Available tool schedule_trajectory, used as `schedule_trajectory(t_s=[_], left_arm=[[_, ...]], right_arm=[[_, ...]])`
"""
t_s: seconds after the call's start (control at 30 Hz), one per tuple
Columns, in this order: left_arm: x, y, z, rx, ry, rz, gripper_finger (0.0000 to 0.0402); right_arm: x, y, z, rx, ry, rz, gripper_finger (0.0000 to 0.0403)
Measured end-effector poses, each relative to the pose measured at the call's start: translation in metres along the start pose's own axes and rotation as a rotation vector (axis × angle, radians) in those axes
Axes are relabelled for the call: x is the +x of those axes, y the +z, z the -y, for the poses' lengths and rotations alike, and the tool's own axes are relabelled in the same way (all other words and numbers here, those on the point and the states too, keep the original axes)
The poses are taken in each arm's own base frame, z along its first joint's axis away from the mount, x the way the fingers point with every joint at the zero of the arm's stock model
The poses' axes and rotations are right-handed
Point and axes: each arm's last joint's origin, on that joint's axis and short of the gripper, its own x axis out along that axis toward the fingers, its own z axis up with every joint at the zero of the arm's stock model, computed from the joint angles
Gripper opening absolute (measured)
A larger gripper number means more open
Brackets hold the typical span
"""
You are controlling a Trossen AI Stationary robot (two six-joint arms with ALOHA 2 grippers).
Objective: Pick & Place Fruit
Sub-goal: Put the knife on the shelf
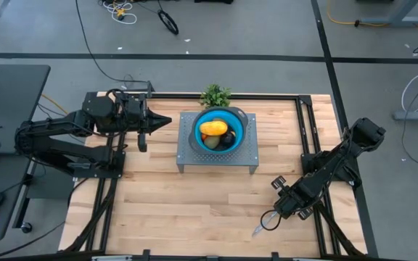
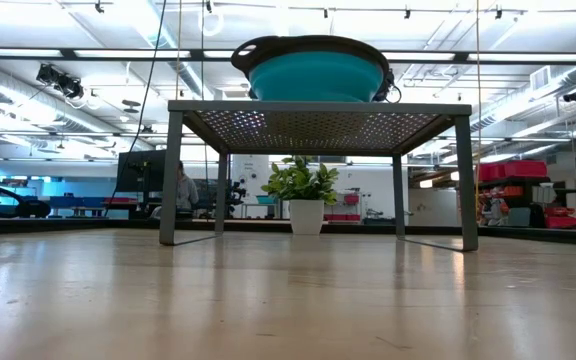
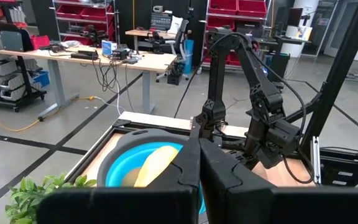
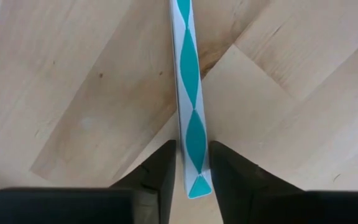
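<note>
Fruit [image 1: 214, 129], a yellow-orange oblong beside darker pieces, fills the blue bowl [image 1: 203, 120] on a perforated metal stand [image 1: 187, 159] at the frame's upper centre, beside a green plant [image 1: 215, 94]. Lower right, the right gripper [image 4: 188, 163] closes around a knife's teal-patterned handle [image 4: 189, 93] lying on the wooden table [image 1: 165, 203]. The left gripper [image 1: 167, 120], fingers shut and empty, hovers left of the bowl.

Fruit [image 1: 216, 133] piled in blue bowl [image 1: 202, 119]
</note>
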Motion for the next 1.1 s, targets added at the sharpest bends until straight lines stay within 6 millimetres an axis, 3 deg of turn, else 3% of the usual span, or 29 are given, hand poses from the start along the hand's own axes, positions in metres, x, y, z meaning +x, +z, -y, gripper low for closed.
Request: schedule_trajectory(t_s=[0.63, 1.1], left_arm=[[0.0000, 0.0000, -0.0003, 0.004, 0.008, 0.001, 0.0002], [0.0000, 0.0000, -0.0003, 0.001, 0.008, 0.001, 0.0002]], right_arm=[[-0.0001, 0.0002, -0.0013, -0.036, 0.041, 0.000, 0.0067], [-0.0002, 0.0002, -0.0013, -0.038, 0.041, 0.000, 0.0063]])
